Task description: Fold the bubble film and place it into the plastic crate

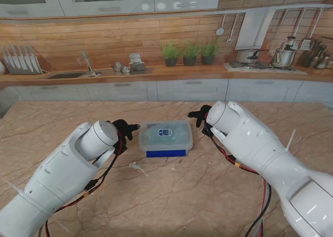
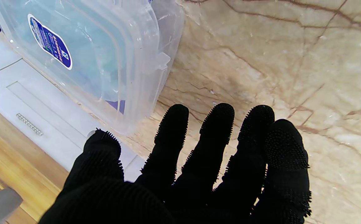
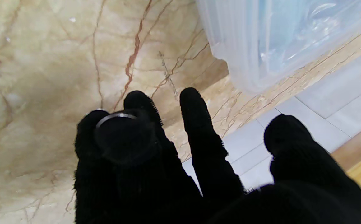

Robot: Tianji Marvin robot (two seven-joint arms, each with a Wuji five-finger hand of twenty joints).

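The clear plastic crate (image 1: 165, 143) stands at the table's middle with a labelled lid on top. Pale blue bubble film (image 1: 155, 138) shows through the lid, inside the crate. My left hand (image 1: 125, 130) hovers just left of the crate, black-gloved, fingers spread, holding nothing. My right hand (image 1: 202, 116) hangs just right of the crate, fingers apart and empty. The left wrist view shows the left hand (image 2: 199, 168) a short gap from the crate (image 2: 143, 62) with film (image 2: 84, 37) inside. The right wrist view shows the right hand (image 3: 183, 161) near the crate's corner (image 3: 239, 56).
A small white scrap (image 1: 136, 166) lies on the marble table (image 1: 171, 200), nearer to me than the crate. Kitchen counter with sink (image 1: 70, 74), potted plants (image 1: 190, 53) and a stove (image 1: 260, 64) runs beyond the table's far edge.
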